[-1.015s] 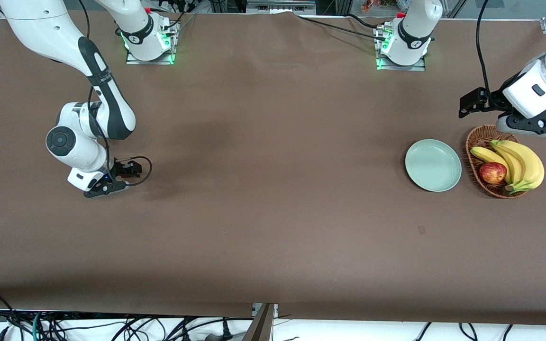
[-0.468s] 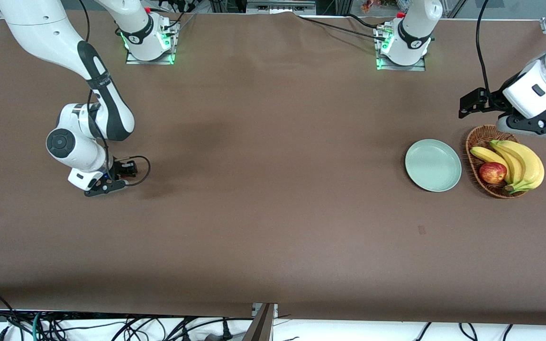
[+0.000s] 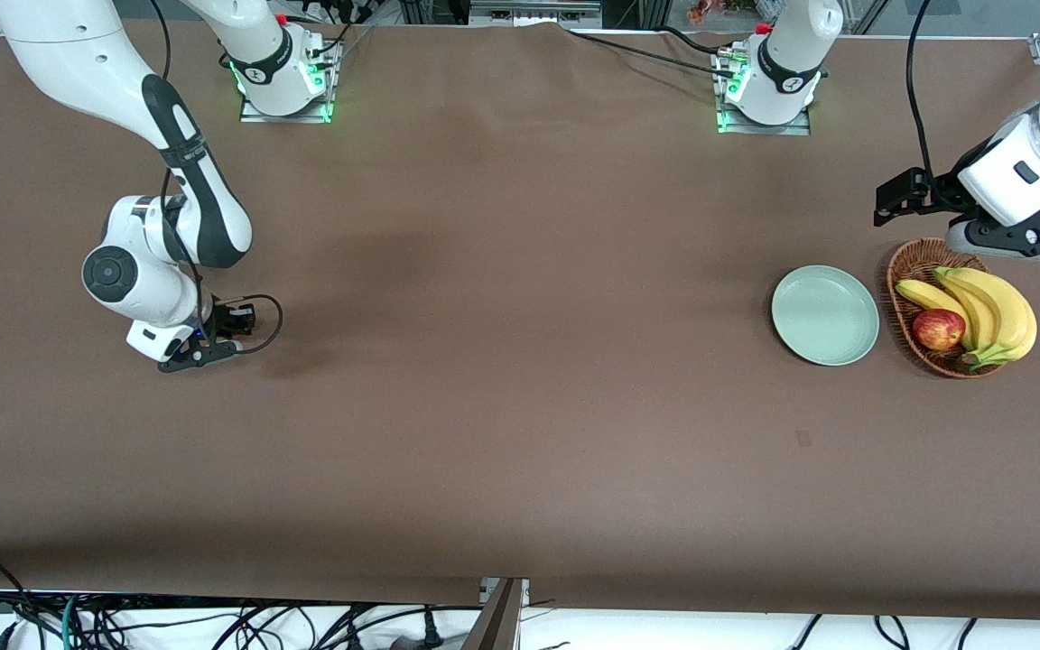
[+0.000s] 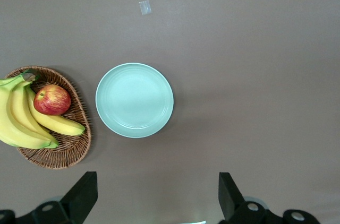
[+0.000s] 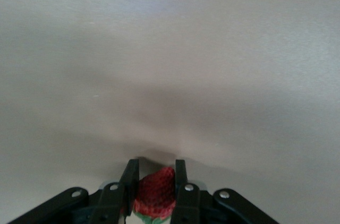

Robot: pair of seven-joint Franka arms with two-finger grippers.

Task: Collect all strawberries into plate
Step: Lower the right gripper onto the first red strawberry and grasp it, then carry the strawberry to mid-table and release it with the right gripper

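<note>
My right gripper [image 3: 198, 350] is low over the table near the right arm's end. In the right wrist view its fingers [image 5: 130, 173] are shut on one red strawberry [image 5: 155, 192] with a green top; the gripper's tip [image 5: 154, 167] is just above the brown cloth. No other strawberry shows in any view. The pale mint-green plate [image 3: 825, 315] lies bare beside the basket and also shows in the left wrist view [image 4: 134, 100]. My left gripper [image 3: 1021, 242] hangs high over the basket's rim, open wide and empty [image 4: 155, 177].
A brown wicker basket [image 3: 905, 266] holds bananas [image 3: 994, 311] and a red-yellow apple [image 3: 938, 329]; it also shows in the left wrist view [image 4: 79, 139]. A small tag [image 3: 803, 439] lies on the brown cloth nearer the front camera than the plate.
My right arm has shifted slightly toward its own end of the table, the gripper staying low. The left arm has not moved.
</note>
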